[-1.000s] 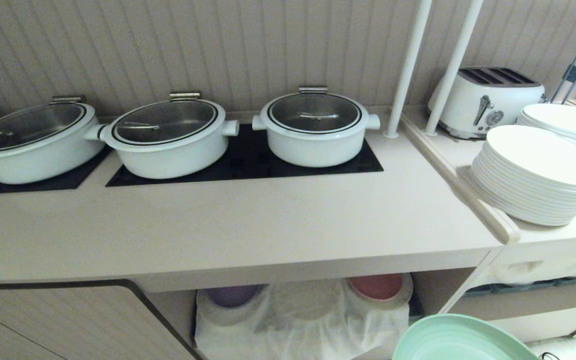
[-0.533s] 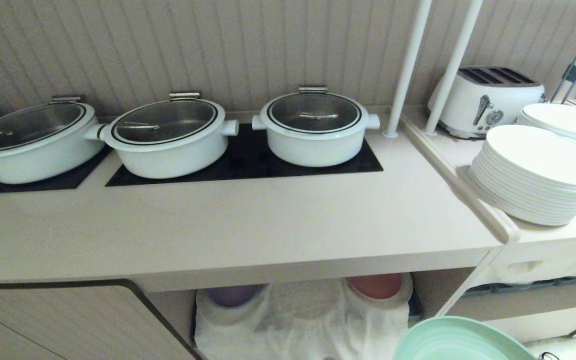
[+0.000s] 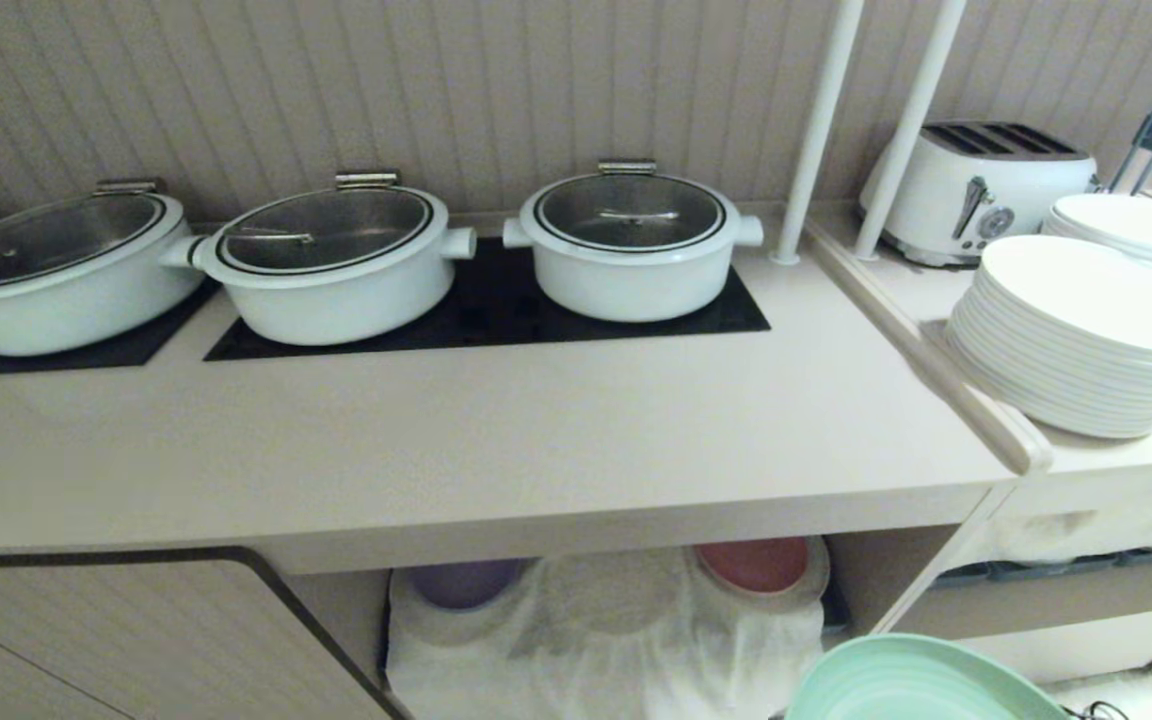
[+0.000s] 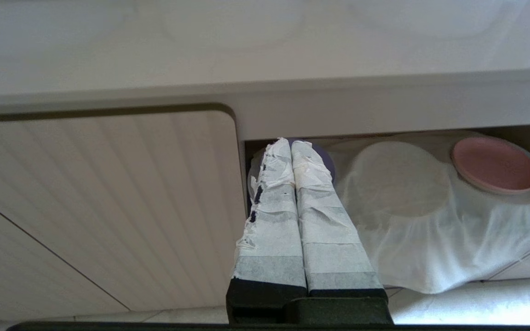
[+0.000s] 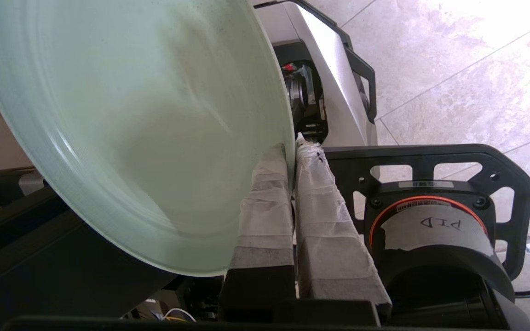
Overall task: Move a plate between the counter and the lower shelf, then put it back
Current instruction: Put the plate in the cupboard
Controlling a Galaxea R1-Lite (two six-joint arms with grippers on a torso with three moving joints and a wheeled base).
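The mint-green plate (image 3: 911,685) hangs low at the bottom right of the head view, below and in front of the counter (image 3: 496,430). In the right wrist view the plate (image 5: 131,124) fills much of the left half of the frame and my right gripper (image 5: 291,149) is shut on its rim, one taped finger on each face. The lower shelf (image 3: 606,620) opens under the counter, with a white gauzy cloth (image 3: 596,640) draped over its front. My left gripper (image 4: 290,146) is shut on nothing, parked pointing toward the shelf's left end.
Three white lidded pots (image 3: 631,245) stand on black cooktop panels (image 3: 486,310). Stacked white plates (image 3: 1086,335) and a toaster (image 3: 976,190) sit on the side ledge at right. A purple plate (image 3: 464,582) and a pink plate (image 3: 756,565) lie in the shelf.
The whole head view has shifted slightly, showing a little more of the shelf below the counter; the camera moved. The green plate stays at the bottom right in my right gripper.
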